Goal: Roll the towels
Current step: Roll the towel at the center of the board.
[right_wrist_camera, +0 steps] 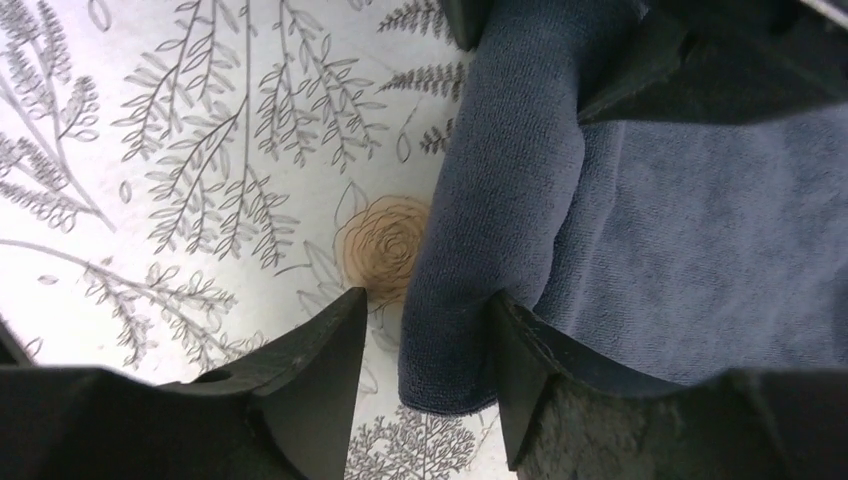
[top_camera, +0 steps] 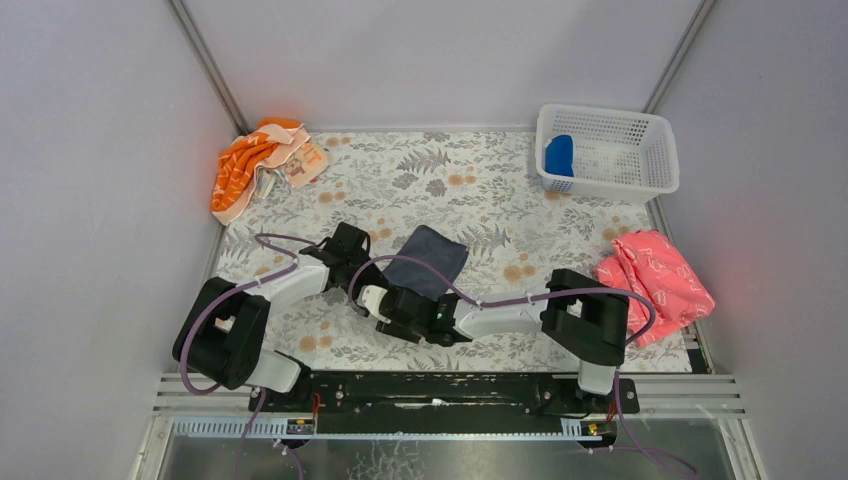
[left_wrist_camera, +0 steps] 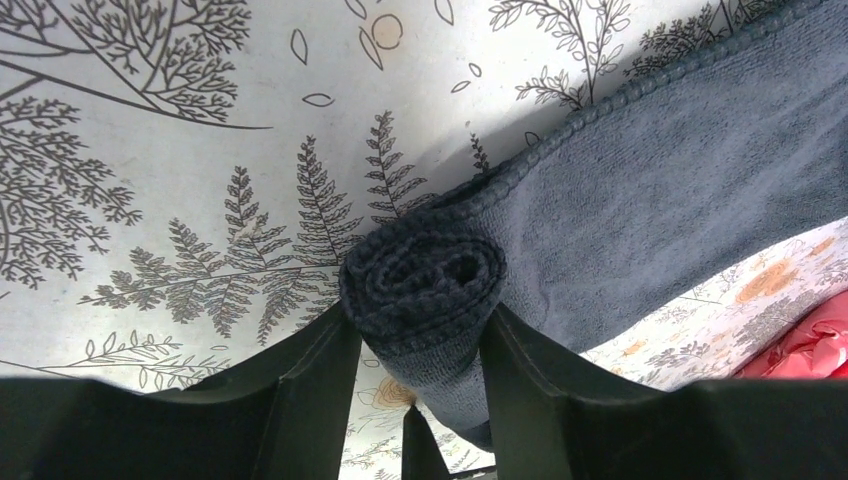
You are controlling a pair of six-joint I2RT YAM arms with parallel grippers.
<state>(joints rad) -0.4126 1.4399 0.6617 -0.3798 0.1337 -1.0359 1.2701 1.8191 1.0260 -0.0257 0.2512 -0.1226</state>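
The dark slate-grey towel (top_camera: 432, 256) lies mid-table, its near-left edge wound into a tight roll (left_wrist_camera: 425, 270) and the rest flat. My left gripper (top_camera: 377, 264) (left_wrist_camera: 420, 315) is shut on one end of that roll, both fingers pressed against it. From the opposite end, my right gripper (top_camera: 393, 298) (right_wrist_camera: 425, 300) straddles the roll (right_wrist_camera: 480, 230). Its right finger touches the cloth, its left finger stands apart from it, so it is open. The bright blue towel (top_camera: 559, 155) sits rolled in the white basket (top_camera: 655, 165) at the back right.
An orange patterned cloth (top_camera: 262, 165) is bunched at the back left corner. A pink cloth (top_camera: 655, 280) (left_wrist_camera: 800, 345) lies crumpled at the right edge, close to the right arm's elbow. Grey walls close in the floral table cover (top_camera: 480, 190) on three sides.
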